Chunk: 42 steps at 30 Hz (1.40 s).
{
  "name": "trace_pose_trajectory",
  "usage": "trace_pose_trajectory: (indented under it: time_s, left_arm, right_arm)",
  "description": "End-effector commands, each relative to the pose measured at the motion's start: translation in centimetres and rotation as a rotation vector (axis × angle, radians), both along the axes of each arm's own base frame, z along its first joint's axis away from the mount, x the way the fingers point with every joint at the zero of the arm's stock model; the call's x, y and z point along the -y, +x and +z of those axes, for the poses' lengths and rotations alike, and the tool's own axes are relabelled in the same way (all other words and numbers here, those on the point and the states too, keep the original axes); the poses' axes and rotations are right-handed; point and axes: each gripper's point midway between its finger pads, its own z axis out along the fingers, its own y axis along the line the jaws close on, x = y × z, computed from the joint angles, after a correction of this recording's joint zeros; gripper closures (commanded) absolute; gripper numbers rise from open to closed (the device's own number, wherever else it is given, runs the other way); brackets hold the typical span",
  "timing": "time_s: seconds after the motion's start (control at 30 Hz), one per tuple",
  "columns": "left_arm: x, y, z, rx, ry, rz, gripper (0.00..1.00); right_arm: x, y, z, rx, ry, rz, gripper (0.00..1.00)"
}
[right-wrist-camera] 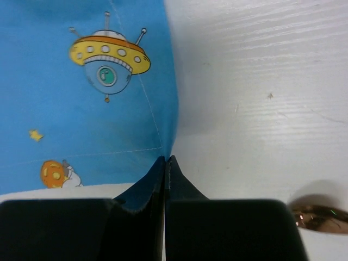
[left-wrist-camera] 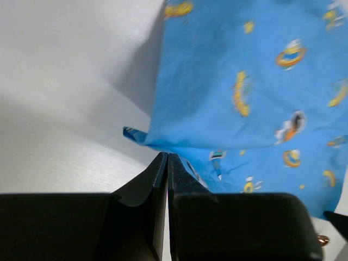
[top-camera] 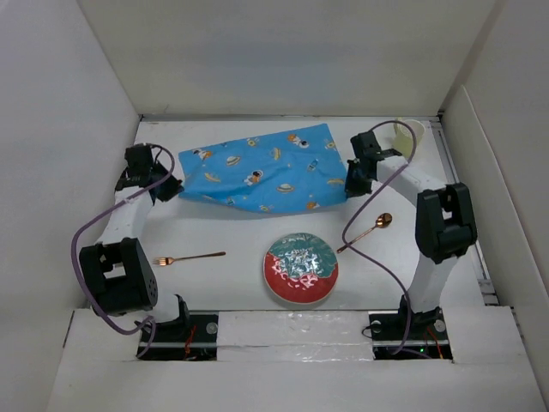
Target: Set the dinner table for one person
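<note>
- dinner table (top-camera: 232,227): big white top, fills mid of the top view; everything sits on or over it.
- placemat (top-camera: 262,167): blue cloth w/ spaceships, upper ctr of the top view, strung btwn both grippers, lower edge sagging.
- left gripper (top-camera: 167,189): at the cloth's left end. Wrist view shows its fingers (left-wrist-camera: 157,174) pressed together, pinching the placemat (left-wrist-camera: 239,81) edge; small blue corner pokes out to the left.
- right gripper (top-camera: 356,180): at the cloth's right end. Jaws pressed together in its wrist view (right-wrist-camera: 165,160), nipping the placemat (right-wrist-camera: 81,125) corner.
- plate (top-camera: 300,268): red/green, lower ctr, apart from the cloth.
- fork (top-camera: 189,257): copper, left of plate, lying flat.
- spoon (top-camera: 367,232): copper, right of plate, angled; bowl at lower right of the right wrist view (right-wrist-camera: 318,216).
- cup (top-camera: 410,133): pale, upper right corner.
</note>
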Motion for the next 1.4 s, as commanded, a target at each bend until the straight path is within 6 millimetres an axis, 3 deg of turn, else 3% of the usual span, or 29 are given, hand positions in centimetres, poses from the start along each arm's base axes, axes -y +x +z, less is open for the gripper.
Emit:
trace_pose_trajectory:
  time_s: [0.0, 0.03, 0.07, 0.1, 0.13, 0.17, 0.2, 0.23, 0.27, 0.33, 0.4, 0.57, 0.7, 0.8, 0.83, 0.87, 0.9, 0.93, 0.97, 1.0, 1.07, 1.1, 1.17, 1.2, 1.27, 1.3, 1.33, 1.37]
  left_arm:
    - [0.1, 3.5, 10.2, 0.259, 0.0, -0.015, 1.0]
    - [0.3, 4.5, 14.4, 0.354, 0.0, -0.023, 1.0]
    - [0.3, 4.7, 16.5, 0.396, 0.002, -0.022, 1.0]
    - [0.3, 4.8, 18.6, 0.44, 0.007, -0.023, 1.0]
    - [0.5, 5.0, 23.0, 0.534, 0.005, -0.029, 1.0]
    - [0.9, 4.9, 24.8, 0.565, -0.013, -0.034, 1.0]
    - [1.2, 4.7, 26.9, 0.604, -0.02, -0.045, 1.0]
    - [1.8, 4.4, 30.9, 0.682, -0.022, -0.065, 1.0]
    - [2.0, 4.0, 32.3, 0.7, -0.032, -0.066, 1.0]
    - [2.4, 3.2, 35.8, 0.779, -0.033, -0.079, 1.0]
    - [2.7, 2.9, 37.3, 0.817, -0.049, -0.085, 1.0]
    - [3.1, 3.8, 37.8, 0.848, -0.076, -0.105, 1.0]
    - [2.6, 5.8, 37.1, 0.843, -0.076, -0.089, 1.0]
    - [1.2, 7.8, 36.2, 0.853, -0.072, -0.049, 1.0]
    - [1.5, 8.7, 35.4, 0.839, -0.101, -0.066, 1.0]
    - [1.2, 9.3, 35.9, 0.859, -0.119, -0.055, 1.0]
    - [0.9, 10.6, 34.9, 0.838, -0.131, -0.048, 1.0]
    - [1.1, 11.0, 35.8, 0.856, -0.138, -0.059, 1.0]
    - [1.1, 11.5, 36.0, 0.858, -0.152, -0.06, 1.0]
    - [1.0, 12.4, 35.7, 0.849, -0.162, -0.06, 1.0]
    - [1.4, 12.5, 37.7, 0.89, -0.176, -0.086, 1.0]
    - [1.6, 12.3, 38.6, 0.908, -0.189, -0.091, 1.0]
    - [1.7, 11.5, 40.3, 0.95, -0.189, -0.109, 1.0]
    - [1.9, 10.5, 41.3, 0.974, -0.179, -0.116, 1.0]
    - [1.4, 10.0, 40.1, 0.958, -0.182, -0.11, 1.0]
    - [1.5, 9.1, 39.8, 0.958, -0.187, -0.119, 1.0]
    - [1.9, 9.4, 36.0, 0.878, -0.222, -0.131, 1.0]
    - [1.4, 9.1, 34.4, 0.85, -0.221, -0.123, 1.0]
  right_arm:
    - [-0.6, 1.2, 10.9, 0.253, 0.038, 0.016, 1.0]
    - [-0.2, 1.6, 14.0, 0.321, 0.03, 0.007, 1.0]
    - [-0.5, 1.4, 16.5, 0.371, 0.032, 0.013, 1.0]
    - [0.0, 0.8, 18.6, 0.397, 0.021, 0.013, 1.0]
    - [0.2, -0.1, 22.4, 0.477, 0.029, 0.012, 1.0]
    - [0.4, -0.3, 26.6, 0.569, 0.049, 0.004, 1.0]
    - [0.9, -1.2, 28.8, 0.608, 0.049, -0.004, 1.0]
    - [1.6, -2.4, 31.8, 0.672, 0.054, -0.016, 1.0]
    - [2.0, -3.0, 35.5, 0.753, 0.072, -0.027, 1.0]
    - [2.3, -4.5, 38.2, 0.793, 0.086, -0.025, 1.0]
    - [2.5, -5.4, 41.3, 0.852, 0.104, -0.021, 1.0]
    - [3.7, -2.8, 41.0, 0.85, 0.091, -0.049, 1.0]
    - [3.8, 2.3, 38.2, 0.814, 0.113, -0.053, 1.0]
    - [3.7, 4.9, 38.2, 0.818, 0.148, -0.044, 1.0]
    - [3.4, 6.5, 37.1, 0.803, 0.147, -0.044, 1.0]
    - [3.6, 7.2, 38.8, 0.844, 0.157, -0.052, 1.0]
    - [3.4, 7.8, 39.0, 0.843, 0.185, -0.04, 1.0]
    - [3.0, 9.5, 37.8, 0.817, 0.191, -0.035, 1.0]
    - [2.9, 10.1, 38.3, 0.83, 0.196, -0.033, 1.0]
    - [2.7, 9.9, 40.9, 0.882, 0.214, -0.024, 1.0]
    - [2.6, 11.3, 40.9, 0.884, 0.229, -0.019, 1.0]
    - [2.9, 10.8, 42.6, 0.921, 0.247, -0.02, 1.0]
    - [3.2, 9.9, 43.9, 0.947, 0.26, -0.013, 1.0]
    - [3.5, 10.4, 42.4, 0.921, 0.258, -0.02, 1.0]
    - [3.8, 9.9, 41.2, 0.895, 0.266, -0.008, 1.0]
    - [3.8, 8.7, 42.0, 0.921, 0.27, 0.003, 1.0]
    - [4.1, 9.1, 37.3, 0.815, 0.261, -0.005, 1.0]
    - [4.0, 8.7, 35.3, 0.772, 0.258, -0.004, 1.0]
